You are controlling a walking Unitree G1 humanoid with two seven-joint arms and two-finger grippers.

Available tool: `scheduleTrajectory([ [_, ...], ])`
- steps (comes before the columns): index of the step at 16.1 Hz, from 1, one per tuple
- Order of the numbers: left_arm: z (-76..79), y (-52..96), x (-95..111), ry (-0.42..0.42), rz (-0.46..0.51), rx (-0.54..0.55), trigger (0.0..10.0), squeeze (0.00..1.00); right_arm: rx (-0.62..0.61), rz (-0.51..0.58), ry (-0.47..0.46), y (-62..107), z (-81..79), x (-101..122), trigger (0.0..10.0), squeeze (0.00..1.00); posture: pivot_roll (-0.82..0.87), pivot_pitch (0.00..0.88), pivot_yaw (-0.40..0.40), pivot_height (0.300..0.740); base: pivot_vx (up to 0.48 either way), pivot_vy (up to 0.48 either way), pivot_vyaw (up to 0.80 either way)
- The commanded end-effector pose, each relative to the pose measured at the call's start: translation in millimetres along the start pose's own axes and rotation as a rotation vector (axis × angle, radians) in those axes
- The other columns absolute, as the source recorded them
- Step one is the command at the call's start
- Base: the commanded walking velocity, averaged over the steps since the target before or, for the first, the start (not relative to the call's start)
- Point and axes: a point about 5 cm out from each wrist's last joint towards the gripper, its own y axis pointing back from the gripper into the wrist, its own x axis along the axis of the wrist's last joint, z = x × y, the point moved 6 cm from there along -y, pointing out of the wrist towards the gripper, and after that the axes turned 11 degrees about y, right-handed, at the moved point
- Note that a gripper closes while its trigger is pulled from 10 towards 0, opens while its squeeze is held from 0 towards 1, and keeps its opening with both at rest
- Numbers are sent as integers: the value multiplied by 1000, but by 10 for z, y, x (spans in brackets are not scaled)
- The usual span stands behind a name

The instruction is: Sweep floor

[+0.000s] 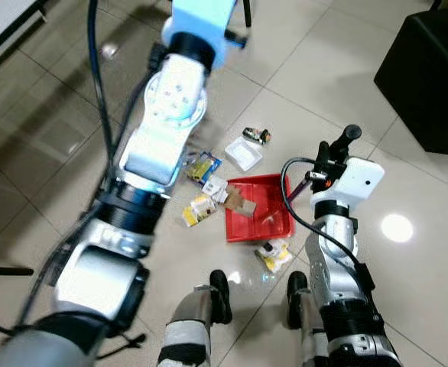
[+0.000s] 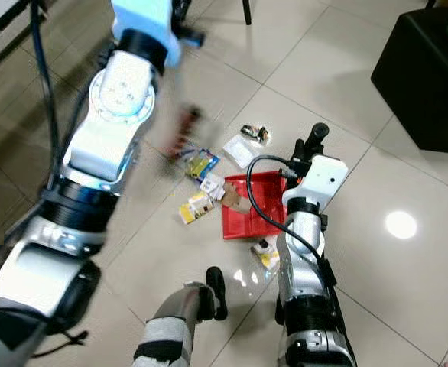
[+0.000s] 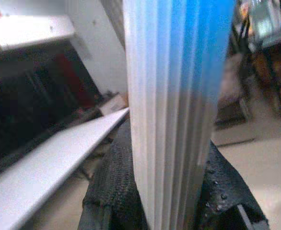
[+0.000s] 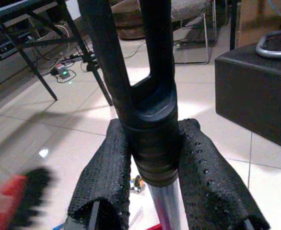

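Pincer work first: in the left eye view the right pincer point(image 1: 339, 149) stands upright beside the red dustpan point(image 1: 257, 208), clenched on the dustpan's black handle point(image 1: 349, 136), while the left arm reaches up and away, its left pincer point(image 1: 209, 23) out of view past the top edge. On the tiled floor point(image 1: 407, 183) the dustpan already holds a brown cardboard scrap point(image 1: 241, 202), so some litter looks gathered; a yellow-and-blue packet point(image 1: 203, 167), a white box point(image 1: 243, 153), a small dark can point(image 1: 256, 136), a yellow carton point(image 1: 197, 212) and a yellow wrapper point(image 1: 274, 254) near the robot's feet lie loose around it. The right eye view gives the same spread, plus a blurred red-and-dark streak point(image 2: 184, 131) just beyond the packets, probably the broom head in motion, and a black cabinet point(image 2: 426, 73) well apart at the far right. In the left wrist view the two black fingers point(image 3: 114, 177) press against the ribbed blue-white shaft, so the left pincer is grasping the broom handle. The right wrist view shows the padded fingers point(image 4: 107, 177) shut around the forked black handle, with a blurred red-and-black brush point(image 4: 16, 203) low at one edge. My judgement is that the sweeping is partway: one scrap is in the pan, most litter remains outside and has yet to be pushed in.
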Motion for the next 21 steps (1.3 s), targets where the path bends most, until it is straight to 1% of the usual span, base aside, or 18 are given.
scheduleTrajectory([
  [1, 47, 56, -98, -145, 14, -46, 10000, 0, 9, -307, -51, 405, -90, -728, 10000, 0, 143, 496, 262, 740, 0, 0, 0],
  [2, 60, 101, -198, -155, -5, -56, 10000, 0, 9, -306, -50, 409, -90, -725, 10000, 0, 133, 499, 258, 740, 0, 0, 0],
  [3, 137, 281, -546, -188, -74, -105, 10000, 0, 11, -304, -49, 416, -91, -716, 10000, 0, 123, 502, 254, 740, 0, 0, 0],
  [4, 194, 422, -793, -178, -132, -121, 10000, 0, 14, -301, -47, 419, -90, -704, 10000, 0, 113, 508, 250, 740, 0, 0, 0],
  [6, 291, 676, -1147, -183, -221, -132, 10000, 0, 23, -291, -28, 423, -87, -662, 10000, 0, 59, 542, 226, 740, 0, 0, 0],
  [7, 322, 761, -1256, -180, -256, -126, 10000, 0, 28, -280, -19, 430, -74, -619, 10000, 0, 42, 557, 212, 740, 0, 0, 0],
  [9, 354, 838, -1349, -142, -291, -108, 10000, 0, 45, -267, 5, 454, -39, -568, 10000, 0, 16, 581, 190, 740, 0, 0, 0],
  [10, 412, 930, -1408, -122, -297, -95, 10000, 0, 55, -268, 22, 479, -11, -562, 10000, 0, -3, 594, 177, 740, 0, 0, 0],
  [11, 496, 978, -1407, -92, -290, -90, 10000, 0, 57, -269, 31, 497, 16, -554, 10000, 0, -17, 603, 168, 740, 0, 0, 0],
  [12, 523, 985, -1403, -83, -291, -92, 10000, 0, 57, -269, 32, 500, 23, -549, 10000, 0, -21, 605, 164, 740, 0, 0, 0],
  [13, 654, 980, -1357, -6, -292, -84, 10000, 0, 56, -271, 35, 506, 47, -540, 10000, 0, -16, 610, 158, 740, 0, 0, 0],
  [14, 823, 935, -1228, 92, -273, -78, 10000, 0, 57, -276, 39, 509, 62, -541, 10000, 0, -14, 609, 156, 740, 0, 0, 0],
  [16, 1013, 756, -865, 269, -203, -32, 10000, 0, 60, -282, 39, 483, 50, -521, 10000, 0, -13, 608, 153, 740, 0, 0, 0],
  [17, 1046, 725, -796, 286, -187, -35, 10000, 0, 61, -282, 39, 478, 46, -510, 10000, 0, -13, 608, 153, 740, 0, 0, 0],
  [18, 1133, 642, -619, 364, -160, -36, 10000, 0, 61, -279, 37, 468, 39, -485, 10000, 0, -10, 601, 154, 740, 0, 0, 0],
  [19, 1176, 596, -523, 417, -148, -34, 10000, 0, 61, -278, 36, 465, 37, -472, 10000, 0, -10, 601, 154, 740, 0, 0, 0],
  [20, 1188, 521, -349, 469, -126, -34, 10000, 0, 65, -284, 37, 465, 26, -490, 10000, 0, 9, 591, 166, 740, 0, 0, 0],
  [21, 1169, 483, -267, 497, -115, -26, 10000, 0, 68, -289, 36, 467, 13, -500, 10000, 0, 18, 584, 173, 740, 0, 0, 0],
])
